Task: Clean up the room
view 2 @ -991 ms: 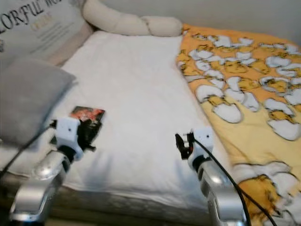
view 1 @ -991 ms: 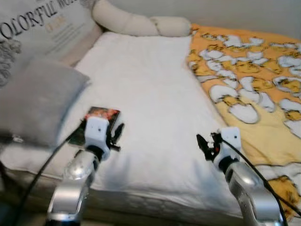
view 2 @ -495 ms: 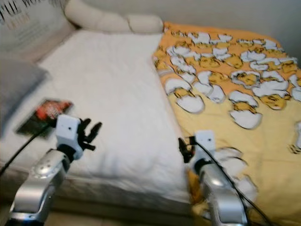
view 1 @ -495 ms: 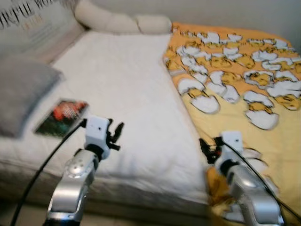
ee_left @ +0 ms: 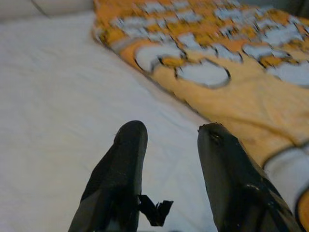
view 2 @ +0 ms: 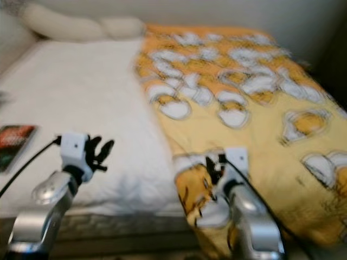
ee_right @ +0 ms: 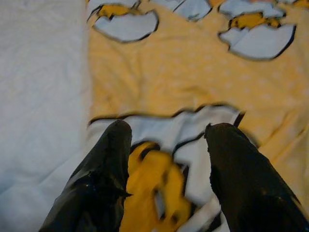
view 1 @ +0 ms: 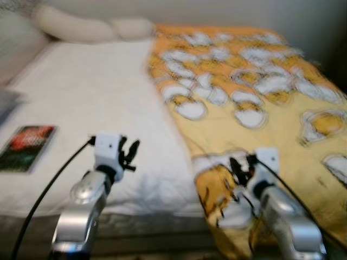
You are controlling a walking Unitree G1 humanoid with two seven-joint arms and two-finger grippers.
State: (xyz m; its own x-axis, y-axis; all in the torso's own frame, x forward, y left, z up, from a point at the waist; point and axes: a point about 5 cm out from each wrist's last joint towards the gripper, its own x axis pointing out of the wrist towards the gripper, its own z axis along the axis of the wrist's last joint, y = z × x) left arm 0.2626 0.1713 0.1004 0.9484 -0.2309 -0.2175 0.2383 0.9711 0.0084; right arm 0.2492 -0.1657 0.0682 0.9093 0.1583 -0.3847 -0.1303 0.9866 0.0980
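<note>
Blanket (view 1: 255, 103) spread over the right half of the frame, its folded near corner just under the right gripper (view 1: 238, 168), long edge running up toward the pillows (view 1: 87, 30). Right jaws parted, empty (nearer arm, by a good margin). Left gripper (view 1: 129, 154) also parted and empty, over bare sheet (view 1: 81, 92); book (view 1: 27, 147) lay at left edge.

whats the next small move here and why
Probably lower the right gripper onto the yellow blanket edge near the bed's foot and close on it. Both grippers are open and hold nothing, the right one hangs just over that rumpled edge, and the blanket covers only half of the white mattress.
</note>
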